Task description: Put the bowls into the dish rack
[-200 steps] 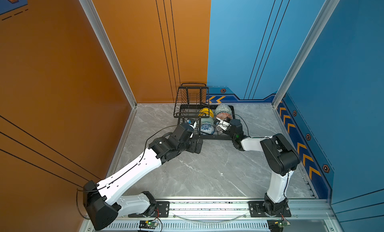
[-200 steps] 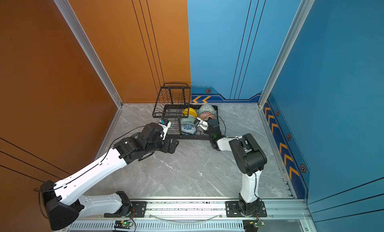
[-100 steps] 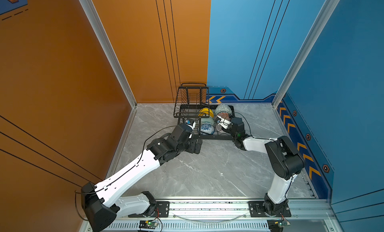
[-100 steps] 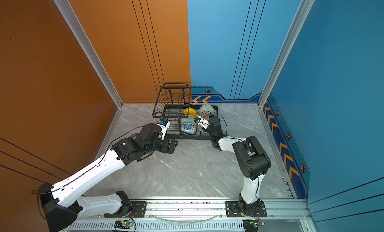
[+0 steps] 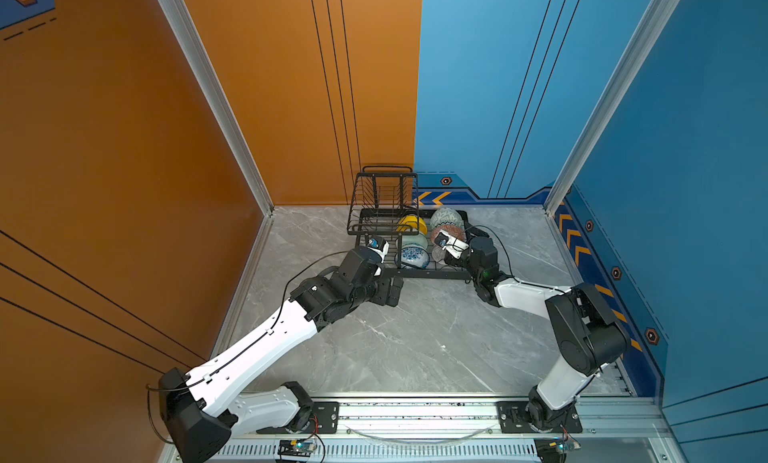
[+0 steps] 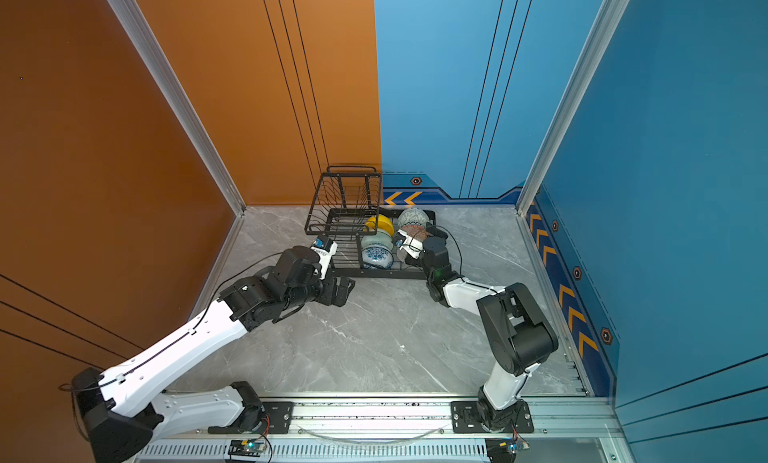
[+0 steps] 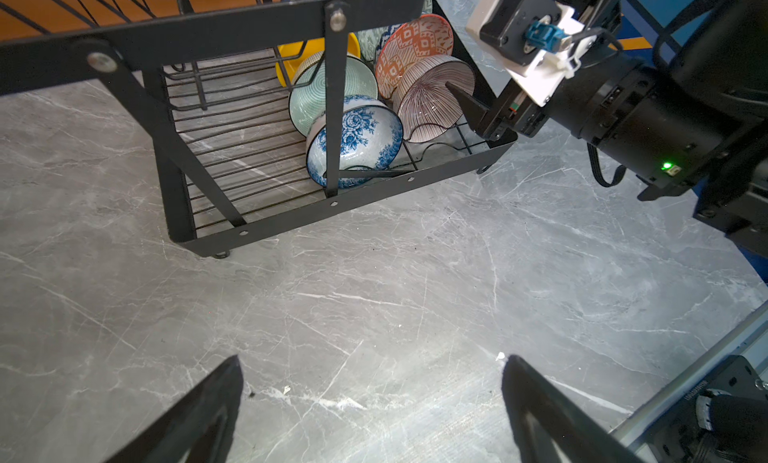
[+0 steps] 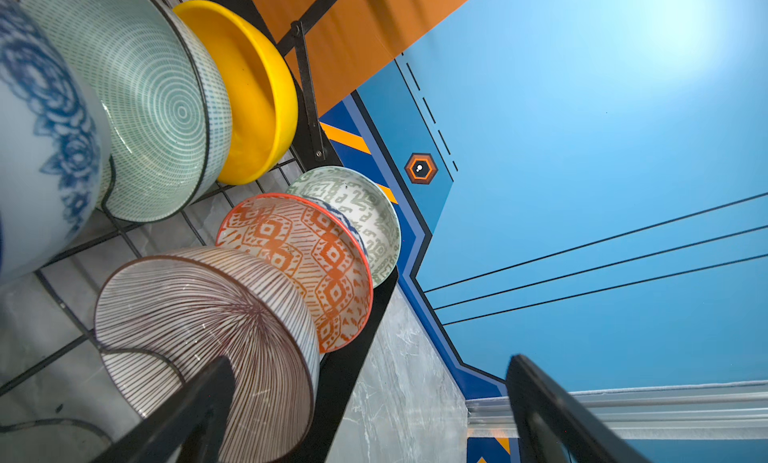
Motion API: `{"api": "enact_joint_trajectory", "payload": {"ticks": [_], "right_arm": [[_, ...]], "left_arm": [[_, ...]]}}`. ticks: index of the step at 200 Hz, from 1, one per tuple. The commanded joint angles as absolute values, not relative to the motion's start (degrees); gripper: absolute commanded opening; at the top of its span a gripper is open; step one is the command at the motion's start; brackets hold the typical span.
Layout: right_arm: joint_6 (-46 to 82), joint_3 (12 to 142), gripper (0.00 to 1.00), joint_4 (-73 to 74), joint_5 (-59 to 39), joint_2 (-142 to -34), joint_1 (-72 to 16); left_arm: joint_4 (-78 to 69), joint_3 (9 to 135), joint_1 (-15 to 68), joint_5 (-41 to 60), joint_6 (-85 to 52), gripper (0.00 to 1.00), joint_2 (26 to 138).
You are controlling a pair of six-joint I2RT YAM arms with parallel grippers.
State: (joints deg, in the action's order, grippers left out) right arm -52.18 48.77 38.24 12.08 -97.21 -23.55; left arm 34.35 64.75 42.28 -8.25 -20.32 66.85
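The black wire dish rack (image 5: 365, 228) (image 7: 374, 196) stands at the back of the floor. Six bowls stand on edge in its lower tray: yellow (image 8: 257, 99), mint ringed (image 8: 153, 116), blue floral (image 7: 361, 141), grey-green (image 8: 361, 207), orange diamond (image 8: 303, 253) and pinkish striped (image 8: 199, 315) (image 5: 437, 254). My right gripper (image 8: 370, 359) is open astride the striped bowl's rim. One finger (image 7: 465, 103) is inside the bowl and the other is outside the rack's end wall. My left gripper (image 7: 372, 357) (image 5: 392, 290) is open and empty, high over the floor before the rack's front rail.
The rack's raised basket tier (image 5: 384, 199) overhangs its left half, with an upright post (image 7: 332, 108) in front of the blue floral bowl. Orange and blue walls close the back and sides. Grey marble floor (image 5: 415, 348) lies between the arms.
My right gripper's jaws have spread wide at the striped bowl, and that arm's elbow has shifted right. The left arm has hardly moved.
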Motion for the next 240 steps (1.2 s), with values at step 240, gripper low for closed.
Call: {"api": "enact_joint_trajectory", "payload": {"ticks": [240], "right_arm": [[6.5, 17.0, 1.0, 43.9, 30.7, -67.5, -10.9]], "left_arm": [[-22.9, 16.5, -5.8, -13.7, -11.9, 0.98, 55.0]]}}
